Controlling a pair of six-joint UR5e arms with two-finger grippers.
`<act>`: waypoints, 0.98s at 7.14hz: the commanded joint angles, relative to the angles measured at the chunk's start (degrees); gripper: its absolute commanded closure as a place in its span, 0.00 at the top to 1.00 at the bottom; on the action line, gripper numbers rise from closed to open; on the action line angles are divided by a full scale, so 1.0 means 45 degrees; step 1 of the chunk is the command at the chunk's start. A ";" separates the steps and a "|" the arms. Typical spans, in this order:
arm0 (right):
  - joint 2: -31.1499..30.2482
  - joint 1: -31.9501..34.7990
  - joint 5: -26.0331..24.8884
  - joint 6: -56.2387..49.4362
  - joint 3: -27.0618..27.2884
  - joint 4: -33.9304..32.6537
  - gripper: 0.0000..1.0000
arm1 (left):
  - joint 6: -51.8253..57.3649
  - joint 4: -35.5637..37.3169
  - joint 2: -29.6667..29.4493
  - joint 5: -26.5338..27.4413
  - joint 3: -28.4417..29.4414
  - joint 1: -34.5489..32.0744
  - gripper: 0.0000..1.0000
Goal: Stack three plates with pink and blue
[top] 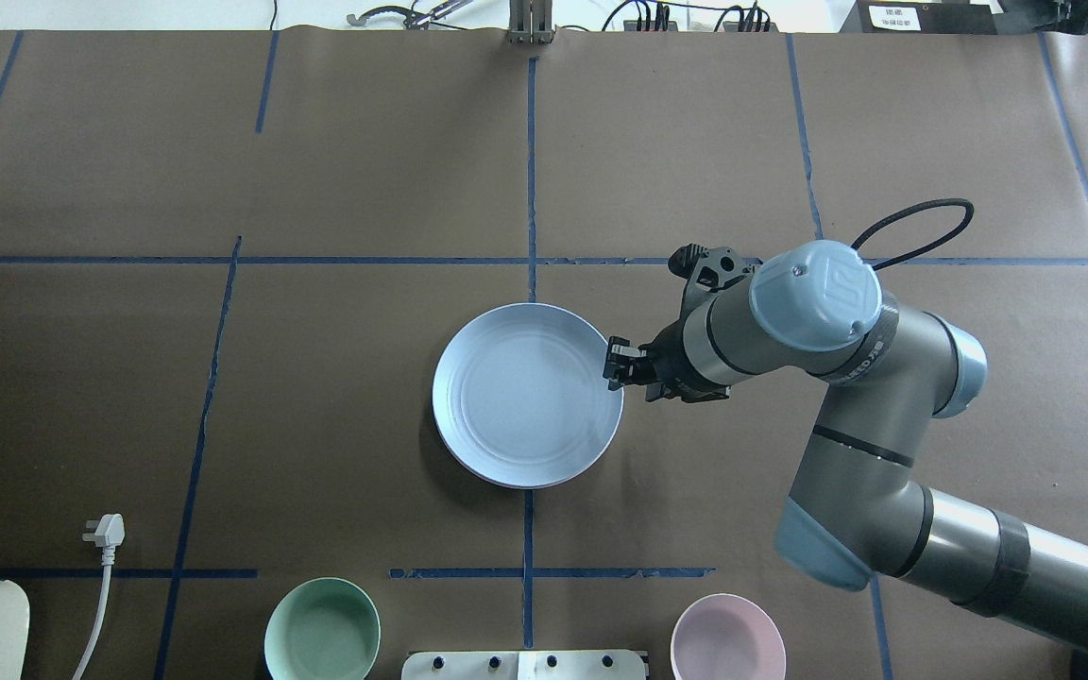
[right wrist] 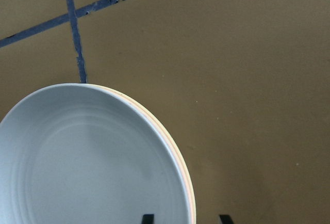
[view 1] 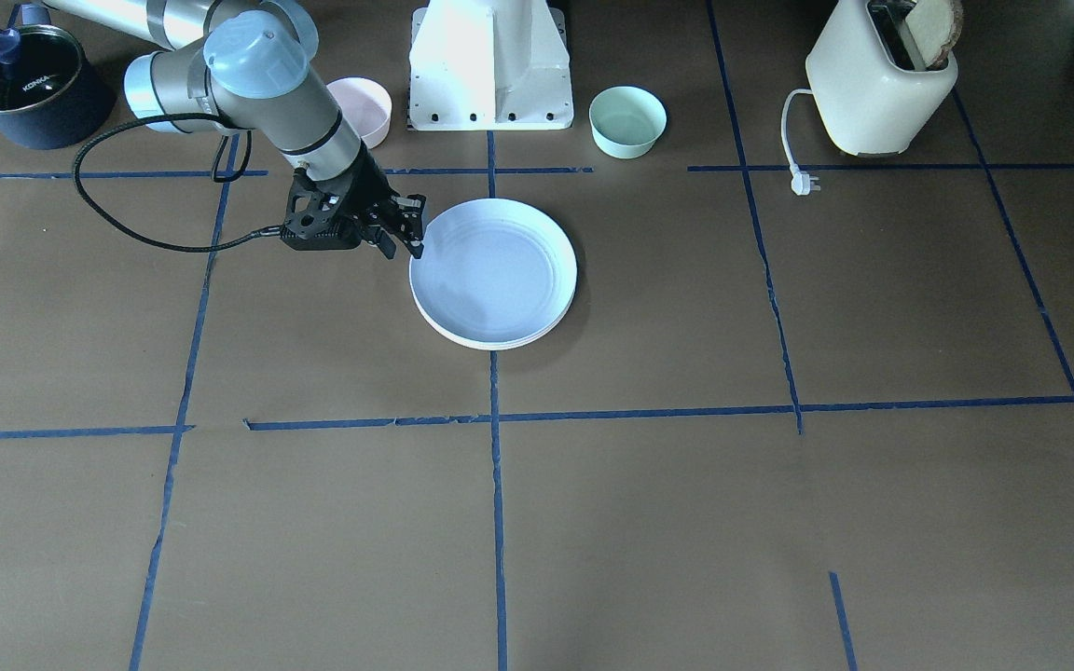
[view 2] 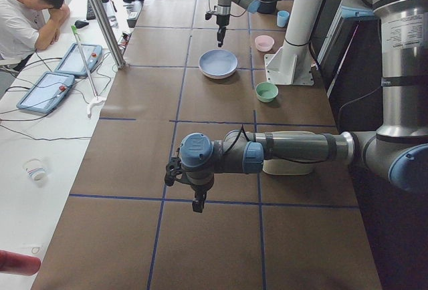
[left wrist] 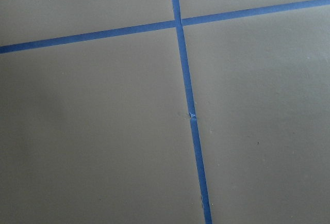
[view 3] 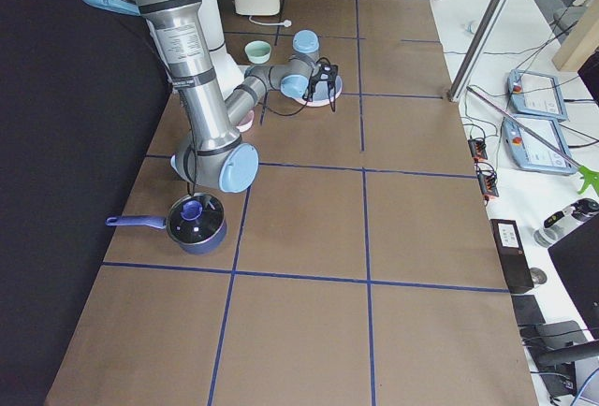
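The pale blue plate lies on top of a stack at the table's middle, also in the overhead view. A cream rim shows under it. In the right wrist view a thin pinkish and cream edge shows below the blue plate; the pink plate is otherwise hidden. My right gripper is open, one fingertip inside the rim and the other outside it. My left gripper shows only in the exterior left view, well above bare table; I cannot tell its state.
A small pink bowl and a mint-green bowl flank the robot base. A cream toaster with its plug and a dark pot stand at the back corners.
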 commanded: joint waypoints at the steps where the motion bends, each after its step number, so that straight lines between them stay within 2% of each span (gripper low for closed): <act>1: -0.0071 0.2127 0.2132 -0.2797 0.0003 -0.1675 1.00 | 0.0028 0.0063 -0.0061 -0.0012 0.0135 0.0019 1.00; 3: -0.0771 0.4604 0.2898 -0.8059 -0.0308 -0.4017 1.00 | -0.0032 0.0123 0.0093 -0.0032 0.0194 0.0020 1.00; 4: -0.1335 0.6242 0.3636 -1.1201 -0.0658 -0.4880 1.00 | 0.0007 0.0064 0.0191 0.0123 0.0697 0.0058 1.00; 5: -0.2114 0.7670 0.4146 -1.3978 -0.1009 -0.5101 1.00 | 0.0027 0.0064 0.0347 0.0163 0.0624 0.0020 1.00; 7: -0.4298 1.0076 0.4366 -1.8575 -0.1150 -0.5084 1.00 | 0.0027 0.0064 0.0329 0.0182 0.0604 0.0019 1.00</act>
